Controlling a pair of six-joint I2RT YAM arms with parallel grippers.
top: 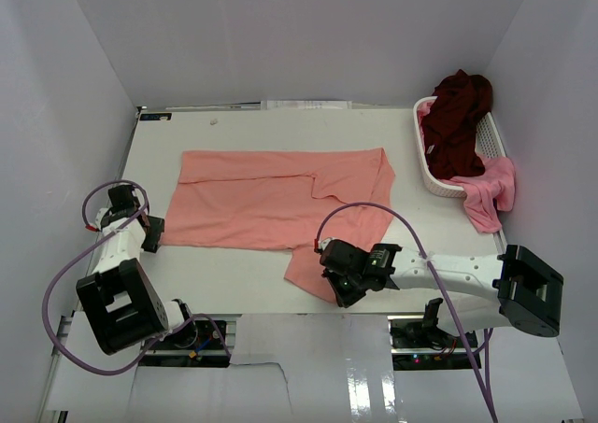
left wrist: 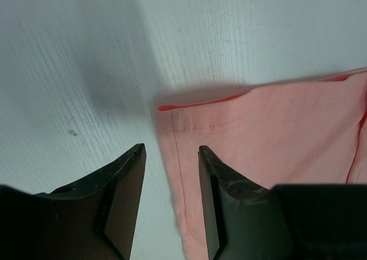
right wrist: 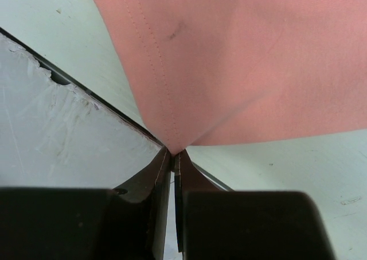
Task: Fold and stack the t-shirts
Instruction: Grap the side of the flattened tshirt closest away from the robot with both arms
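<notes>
White table (top: 280, 129), pale lavender walls (top: 280, 31)

Left gripper (left wrist: 171, 152) stands parted, right gripper (right wrist: 173, 153) clamped tight (both wrists low).

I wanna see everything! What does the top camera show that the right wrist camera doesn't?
Only the top camera: the white basket, the maroon shirt in it, the brighter pink shirt over its rim, the left gripper. Only the right wrist camera: the hem stitching close up. Both: the salmon-pink shirt on the table, a corner pinched in the right gripper.
</notes>
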